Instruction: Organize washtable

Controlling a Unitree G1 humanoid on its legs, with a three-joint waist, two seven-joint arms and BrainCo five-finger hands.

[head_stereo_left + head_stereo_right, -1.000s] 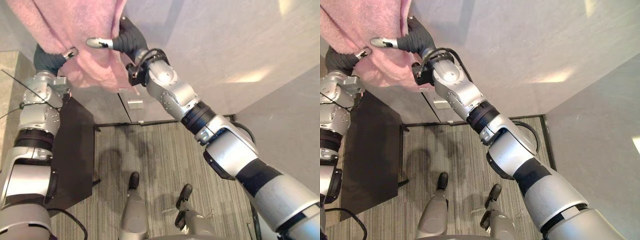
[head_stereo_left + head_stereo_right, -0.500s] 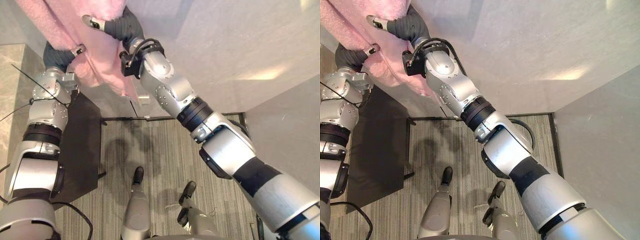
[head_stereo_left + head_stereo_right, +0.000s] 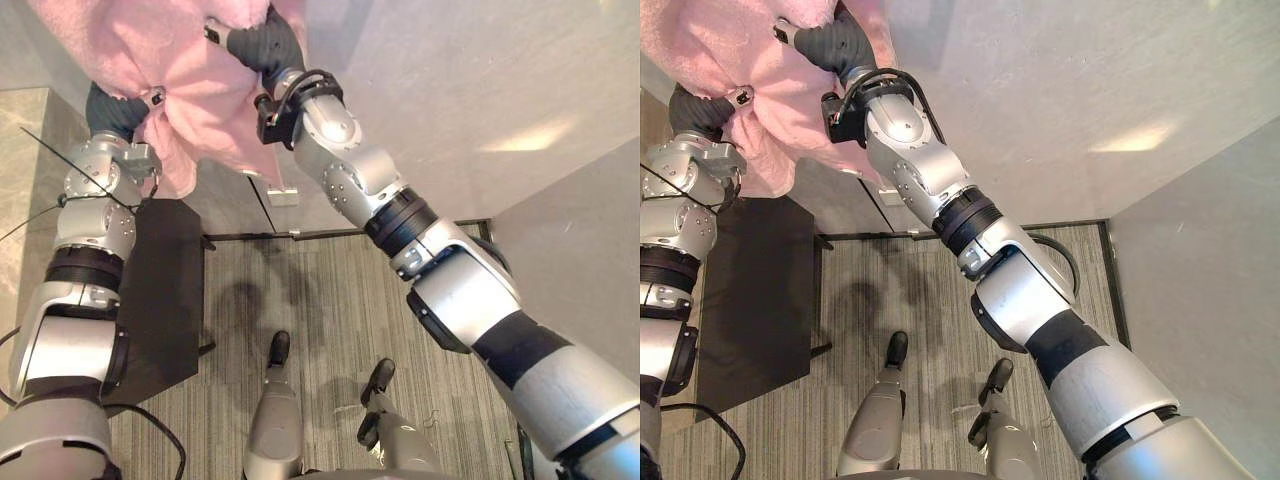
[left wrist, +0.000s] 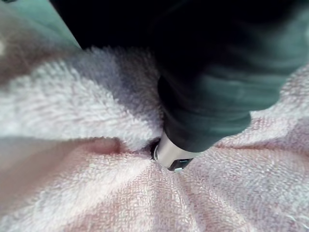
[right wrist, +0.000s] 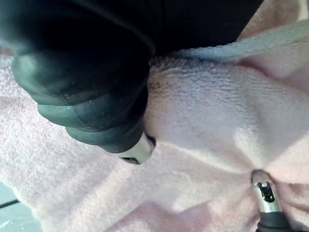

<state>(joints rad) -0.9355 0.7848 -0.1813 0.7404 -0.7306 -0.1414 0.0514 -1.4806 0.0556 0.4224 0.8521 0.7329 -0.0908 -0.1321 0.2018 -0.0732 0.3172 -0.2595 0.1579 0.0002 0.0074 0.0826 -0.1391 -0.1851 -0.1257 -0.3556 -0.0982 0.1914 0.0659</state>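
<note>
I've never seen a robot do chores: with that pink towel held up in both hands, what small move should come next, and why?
Probably draw the hands slightly apart. The left hand and right hand pinch the pink towel close together, and it hangs bunched between them; spreading should flatten it for folding.

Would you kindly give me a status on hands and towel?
Left hand shut on pink towel. Right hand shut on it too. Towel held up, bunched between them. Dark stand below left arm.
</note>
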